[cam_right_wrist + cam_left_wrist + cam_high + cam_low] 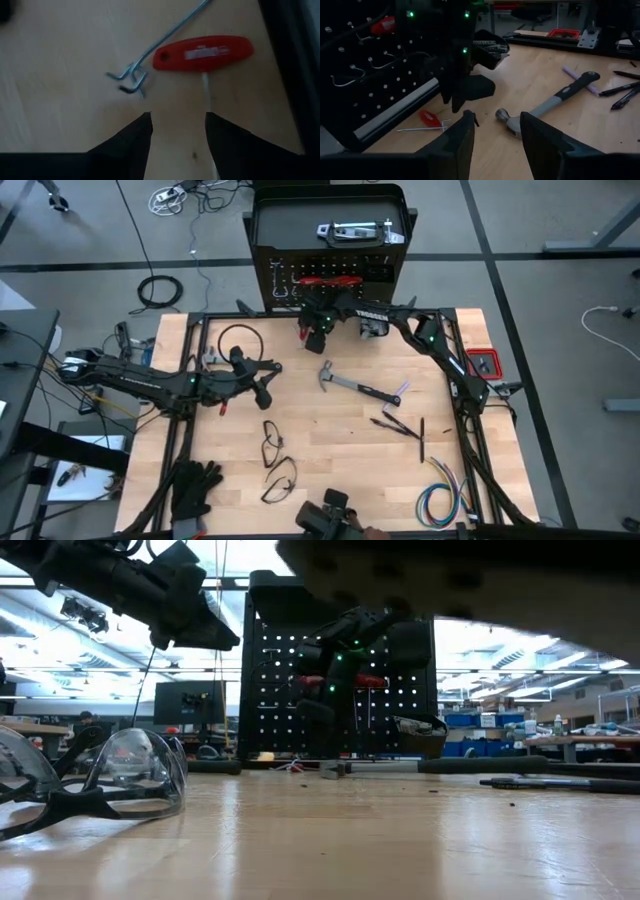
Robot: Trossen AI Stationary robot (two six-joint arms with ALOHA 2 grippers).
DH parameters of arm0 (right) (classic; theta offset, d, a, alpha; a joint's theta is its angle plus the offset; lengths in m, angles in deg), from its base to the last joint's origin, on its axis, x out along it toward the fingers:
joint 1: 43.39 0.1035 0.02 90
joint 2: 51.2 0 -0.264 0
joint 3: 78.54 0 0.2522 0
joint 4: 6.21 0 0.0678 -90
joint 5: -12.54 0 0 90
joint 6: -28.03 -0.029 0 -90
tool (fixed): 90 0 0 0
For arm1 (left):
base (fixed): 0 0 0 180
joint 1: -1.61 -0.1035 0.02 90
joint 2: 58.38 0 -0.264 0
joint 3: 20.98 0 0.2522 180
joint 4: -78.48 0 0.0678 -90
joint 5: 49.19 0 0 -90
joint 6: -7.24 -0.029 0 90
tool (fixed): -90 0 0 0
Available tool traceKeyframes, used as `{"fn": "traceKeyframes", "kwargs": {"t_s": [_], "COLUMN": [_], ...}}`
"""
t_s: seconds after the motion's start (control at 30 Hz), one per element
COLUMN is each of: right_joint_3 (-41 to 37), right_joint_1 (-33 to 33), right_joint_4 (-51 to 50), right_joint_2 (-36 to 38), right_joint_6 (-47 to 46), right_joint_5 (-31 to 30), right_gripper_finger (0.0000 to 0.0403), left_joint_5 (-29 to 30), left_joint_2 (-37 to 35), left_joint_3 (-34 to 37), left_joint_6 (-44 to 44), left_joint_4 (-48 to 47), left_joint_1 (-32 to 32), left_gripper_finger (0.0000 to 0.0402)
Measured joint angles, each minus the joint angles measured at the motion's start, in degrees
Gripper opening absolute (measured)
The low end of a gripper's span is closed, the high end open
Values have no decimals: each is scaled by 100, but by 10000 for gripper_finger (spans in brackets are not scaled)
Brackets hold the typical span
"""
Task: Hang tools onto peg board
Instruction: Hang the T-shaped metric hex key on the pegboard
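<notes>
The black peg board [330,240] stands upright at the table's far edge, with red-handled tools [325,281] hanging on it. A red T-handle key [202,52] lies flat on the table at the board's foot, beside a loose silver hook [150,55]. My right gripper [177,117] hovers open above them, pointing down, touching nothing; it also shows in the high view [316,340]. A black-handled steel hammer [350,383] lies flat mid-table. My left gripper [497,120] is open and empty, left of the hammer [545,107], raised off the table in the high view [265,390].
Two pairs of safety glasses [275,445] lie near the front, black gloves [195,485] at front left, a coloured wire bundle [440,500] at front right. Pens and thin tools [400,425] lie right of the hammer. A black cable loop [240,340] lies at the far left.
</notes>
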Motion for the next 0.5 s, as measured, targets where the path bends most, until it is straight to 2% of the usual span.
{"fn": "traceKeyframes", "kwargs": {"t_s": [0.13,0.3,0.5], "right_joint_3": [4,44,42], "right_joint_1": [-80,-154,-195], "right_joint_4": [109,175,-120], "right_joint_2": [-74,-79,-85], "right_joint_6": [49,208,307], "right_joint_5": [-129,181,188], "right_gripper_finger": [192,191,190], "left_joint_5": [-2,-4,-2], "left_joint_2": [0,2,2], "left_joint_3": [0,0,0], "left_joint_6": [-2,-60,-122], "left_joint_4": [-14,-21,-1], "left_joint_1": [0,0,0], "left_gripper_finger": [156,156,156]}}
